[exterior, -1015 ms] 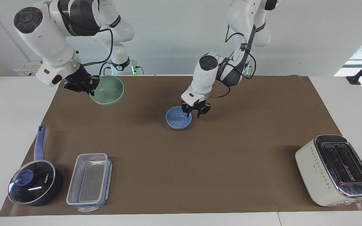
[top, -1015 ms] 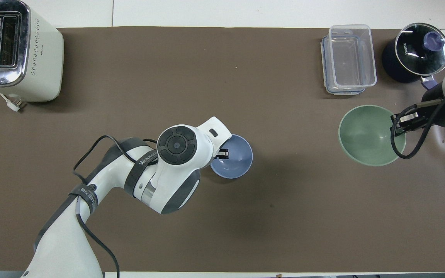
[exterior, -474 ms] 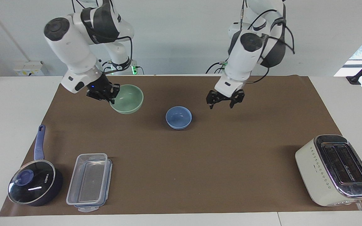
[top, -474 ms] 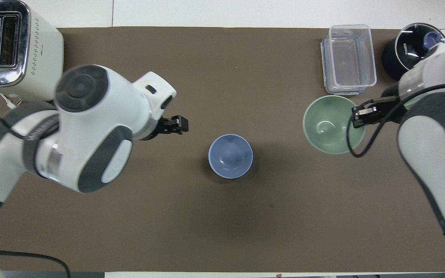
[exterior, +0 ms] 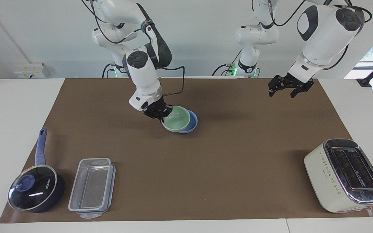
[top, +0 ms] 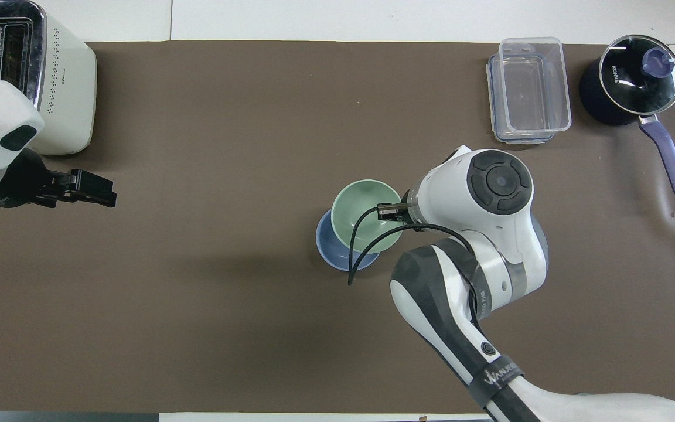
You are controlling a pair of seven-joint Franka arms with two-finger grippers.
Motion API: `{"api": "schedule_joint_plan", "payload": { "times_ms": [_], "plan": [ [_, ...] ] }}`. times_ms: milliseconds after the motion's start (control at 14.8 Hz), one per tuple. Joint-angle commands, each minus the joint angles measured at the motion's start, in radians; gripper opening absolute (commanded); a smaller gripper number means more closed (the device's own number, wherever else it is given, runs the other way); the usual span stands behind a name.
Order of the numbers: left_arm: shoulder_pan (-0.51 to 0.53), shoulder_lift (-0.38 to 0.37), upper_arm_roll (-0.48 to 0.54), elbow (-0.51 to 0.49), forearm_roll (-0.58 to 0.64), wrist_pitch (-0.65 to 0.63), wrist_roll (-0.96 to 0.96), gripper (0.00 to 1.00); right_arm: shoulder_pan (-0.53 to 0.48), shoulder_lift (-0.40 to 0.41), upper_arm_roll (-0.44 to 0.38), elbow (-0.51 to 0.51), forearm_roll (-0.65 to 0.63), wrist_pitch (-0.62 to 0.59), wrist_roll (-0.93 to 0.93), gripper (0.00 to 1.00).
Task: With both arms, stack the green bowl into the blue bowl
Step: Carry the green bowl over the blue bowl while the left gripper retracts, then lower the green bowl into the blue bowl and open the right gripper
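Observation:
The pale green bowl hangs from my right gripper, which is shut on the part of its rim toward the right arm's end. The bowl sits low over the periwinkle-blue bowl, shifted a little toward the right arm's end. I cannot tell whether they touch. The blue bowl stands on the brown mat mid-table. In the overhead view the green bowl covers most of the blue bowl, with the right gripper at its rim. My left gripper is open and empty, raised over the mat toward the left arm's end.
A white toaster stands at the left arm's end, far from the robots. A clear lidded container and a dark blue saucepan with glass lid stand at the right arm's end, also far from the robots.
My right arm carried the green bowl from the right arm's end of the mat to over the blue bowl. My left gripper left the blue bowl, rose and swung away toward the left arm's end.

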Motion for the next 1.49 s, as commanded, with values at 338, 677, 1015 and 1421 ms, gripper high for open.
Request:
{"api": "schedule_joint_plan", "payload": {
  "times_ms": [338, 677, 1015, 1421],
  "plan": [
    [-0.005, -0.025, 0.012, 0.107, 0.085, -0.190, 0.005, 1.00, 0.035, 0.007, -0.004, -0.056, 0.025, 0.068, 0.003, 0.00],
    [-0.002, -0.025, 0.009, 0.098, 0.078, -0.108, 0.003, 1.00, 0.059, 0.029, -0.004, -0.053, 0.031, 0.073, 0.008, 0.00],
    [-0.003, -0.022, 0.011, 0.094, 0.085, -0.114, 0.003, 1.00, 0.056, 0.029, -0.004, -0.053, 0.031, 0.075, 0.006, 0.17],
    [0.000, -0.024, 0.011, 0.093, 0.085, -0.106, 0.005, 1.00, -0.010, 0.024, -0.013, 0.148, 0.013, -0.136, 0.006, 1.00]
  ]
}}
